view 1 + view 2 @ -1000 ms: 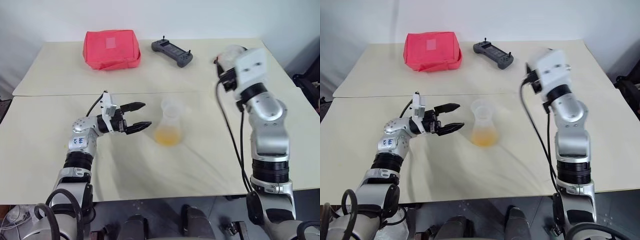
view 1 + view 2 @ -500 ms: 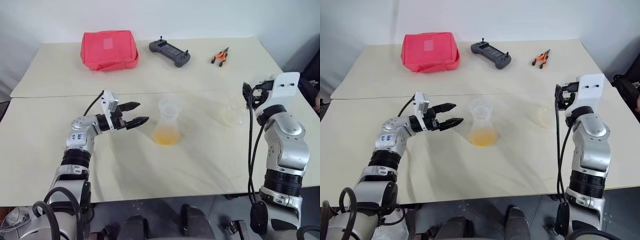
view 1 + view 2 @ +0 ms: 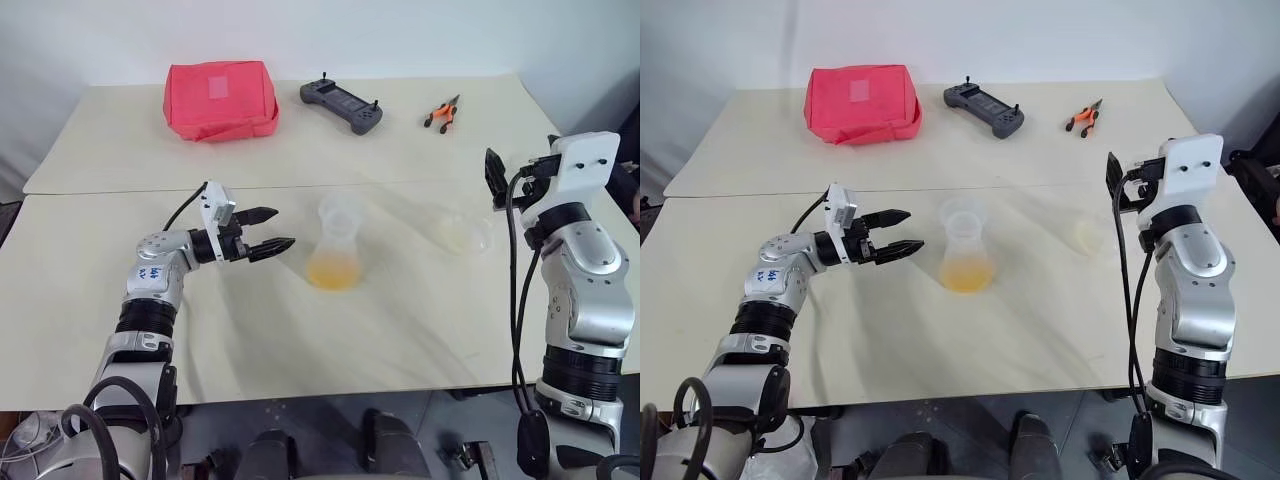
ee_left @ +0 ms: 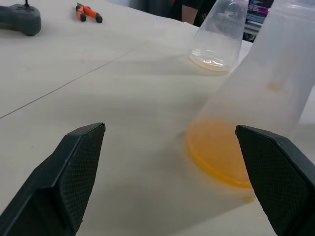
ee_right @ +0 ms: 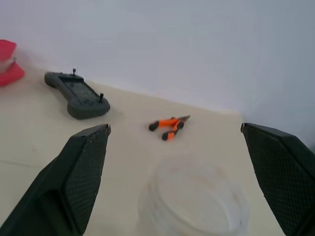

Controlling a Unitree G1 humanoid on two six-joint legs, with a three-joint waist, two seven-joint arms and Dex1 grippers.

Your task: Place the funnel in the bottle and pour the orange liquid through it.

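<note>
The frosted bottle [image 3: 337, 248] stands mid-table with the funnel [image 3: 338, 210] seated in its neck. The orange liquid [image 3: 333, 270] lies in the bottle's wide base. My left gripper [image 3: 283, 227] is open and level just left of the bottle, a short gap away; in the left wrist view the bottle [image 4: 256, 88] stands beside the far finger, not touching. My right gripper [image 5: 174, 128] is open, raised over the table's right side, with nothing in it. A clear cup [image 3: 463, 232] stands below and left of it, a thin orange trace at its bottom [image 4: 212, 61].
A red pouch [image 3: 221, 98] lies at the back left, a dark handheld controller [image 3: 343, 105] at the back middle, and small orange-handled pliers [image 3: 440, 113] at the back right. A seam [image 3: 100, 190] between two tabletops runs across the table.
My right gripper came down from high with the clear cup, let it go on the table, opened and drew back to the right. The left arm barely moved.
</note>
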